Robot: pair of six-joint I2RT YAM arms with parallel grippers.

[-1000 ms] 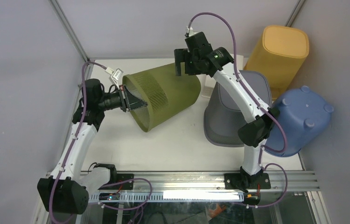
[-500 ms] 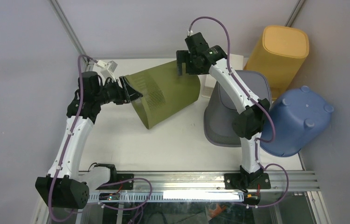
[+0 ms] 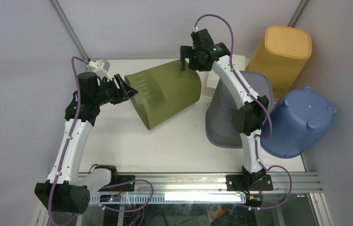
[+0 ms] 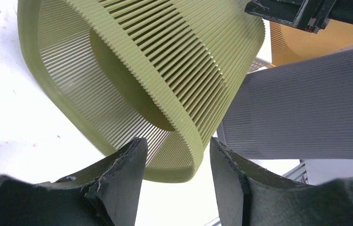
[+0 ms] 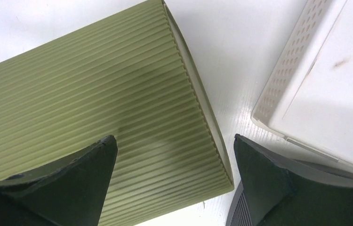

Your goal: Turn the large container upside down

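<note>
The large container point(image 3: 170, 96) is an olive-green ribbed bin lying on its side on the white table, its open mouth facing left and its base to the right. My left gripper point(image 3: 128, 89) is open just off the upper rim of the mouth, and nothing is pinched between its jaws. In the left wrist view the container point(image 4: 141, 70) fills the frame beyond the left gripper point(image 4: 177, 146). My right gripper point(image 3: 184, 63) hangs open above the base end. The right wrist view shows the container point(image 5: 94, 103) below the spread right gripper point(image 5: 174, 141), which does not touch it.
A grey ribbed bin point(image 3: 238, 113) stands upside down just right of the container. A white perforated basket point(image 5: 325, 80) sits behind them. A yellow bin point(image 3: 285, 52) and a blue tub point(image 3: 299, 120) lean at the right wall. Grey walls close the left and back.
My left gripper has opened, let go of the container's rim and drawn back to the left. The container has settled a little lower on its side. The right gripper has shifted slightly right.
</note>
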